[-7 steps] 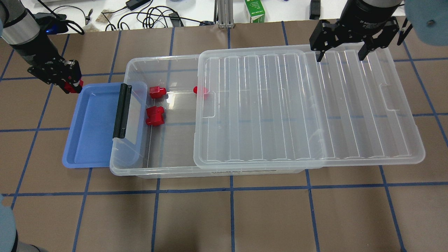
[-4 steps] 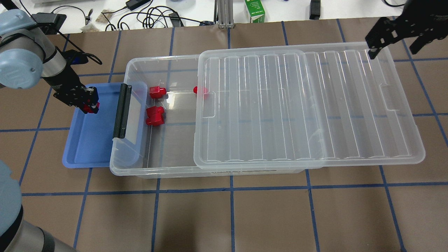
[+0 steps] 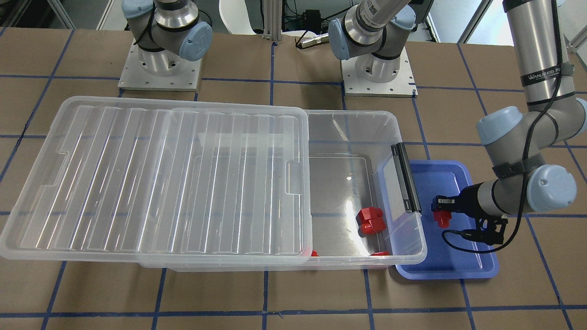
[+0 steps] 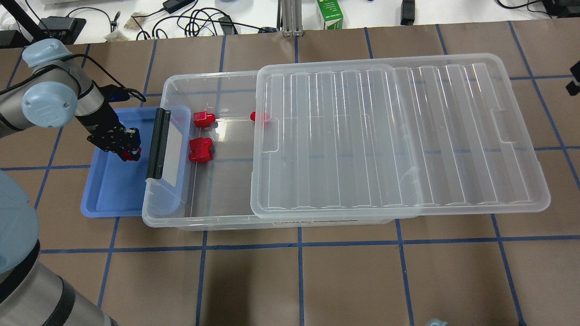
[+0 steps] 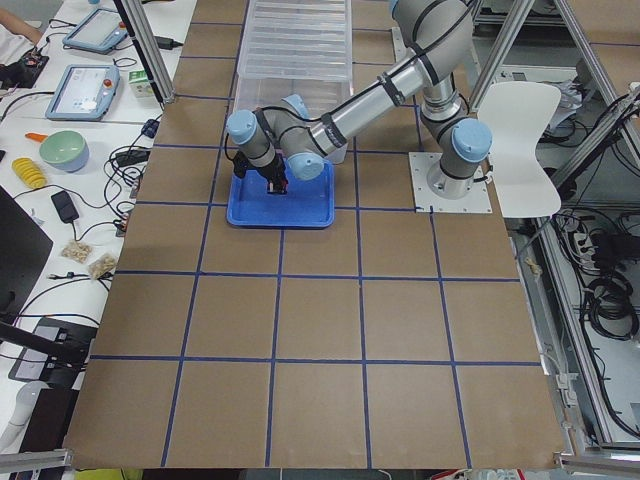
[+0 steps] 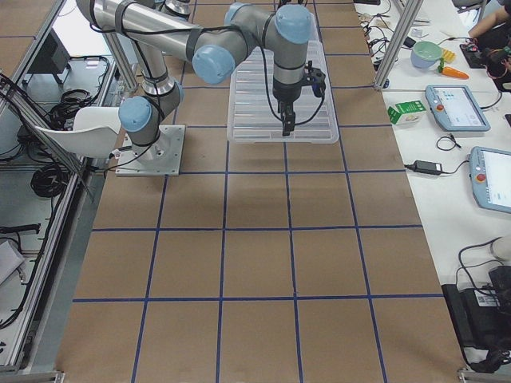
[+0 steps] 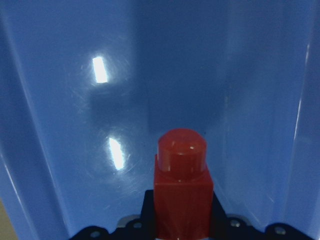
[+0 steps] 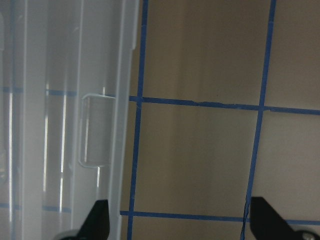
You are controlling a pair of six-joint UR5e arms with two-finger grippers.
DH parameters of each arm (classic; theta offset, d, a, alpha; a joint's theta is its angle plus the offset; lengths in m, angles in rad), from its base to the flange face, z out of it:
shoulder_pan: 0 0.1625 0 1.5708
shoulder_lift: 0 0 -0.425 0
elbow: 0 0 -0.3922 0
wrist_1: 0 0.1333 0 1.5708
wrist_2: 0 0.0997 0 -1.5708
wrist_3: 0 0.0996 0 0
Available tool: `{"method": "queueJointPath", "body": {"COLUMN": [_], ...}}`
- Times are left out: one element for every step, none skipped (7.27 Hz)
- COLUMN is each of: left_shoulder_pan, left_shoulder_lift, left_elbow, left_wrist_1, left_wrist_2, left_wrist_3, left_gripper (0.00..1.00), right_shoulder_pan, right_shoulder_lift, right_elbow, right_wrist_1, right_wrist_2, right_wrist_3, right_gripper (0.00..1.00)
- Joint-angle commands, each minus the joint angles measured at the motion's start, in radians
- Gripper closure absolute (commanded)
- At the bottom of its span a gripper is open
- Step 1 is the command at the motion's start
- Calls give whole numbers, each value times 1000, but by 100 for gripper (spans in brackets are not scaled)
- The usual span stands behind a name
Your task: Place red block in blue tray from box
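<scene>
My left gripper (image 4: 128, 150) is shut on the small red block (image 4: 132, 156) and holds it low over the blue tray (image 4: 106, 192), close to the box's black handle (image 4: 157, 142). In the left wrist view the red block (image 7: 181, 187) stands stub-forward between the jaws over the tray floor (image 7: 75, 125). From the front, the block (image 3: 441, 220) is over the tray (image 3: 458, 268). The clear box (image 4: 181, 219) holds other red blocks (image 4: 200, 150). My right gripper (image 8: 182, 222) is open and empty, beyond the lid's right end.
The ribbed clear lid (image 4: 398, 136) lies slid to the right over most of the box, overhanging its right end. Two more red pieces (image 4: 204, 118) (image 4: 259, 117) lie at the box's far wall. The box's handle end overlaps the tray's right part.
My left gripper has carried the red block from the tray's far-left corner to over the tray beside the box handle. My right gripper has moved right, almost out of the overhead view.
</scene>
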Motion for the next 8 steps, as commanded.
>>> {"method": "queueJointPath", "body": {"left_shoulder_pan": [1, 2, 2, 5, 3, 2, 0, -2], "left_shoulder_lift": [-35, -41, -46, -38, -19, 3, 38, 81], "left_elbow": [-1, -1, -1, 0, 3, 20, 22, 28], "left_wrist_1": [15, 15, 15, 16, 16, 13, 7, 1], "left_wrist_2": [0, 0, -2, -2, 0, -6, -5, -5], "left_wrist_3": [0, -4, -4, -3, 0, 0, 0, -1], "left_gripper": [86, 60, 24, 9, 1, 0, 0, 0], "right_shoulder_pan": [-50, -49, -49, -41, -38, -35, -35, -30], "right_shoulder_lift": [9, 42, 65, 81, 82, 79, 81, 79], "right_elbow": [105, 136, 147, 164, 184, 192, 196, 210], "right_wrist_1": [-109, -149, -209, -214, -217, -232, -232, -234], "right_wrist_2": [0, 0, 3, 5, 6, 26, 34, 34], "right_wrist_3": [-31, -28, -27, -23, -20, -11, 21, 25], "right_gripper": [0, 0, 0, 0, 0, 0, 0, 0]}}
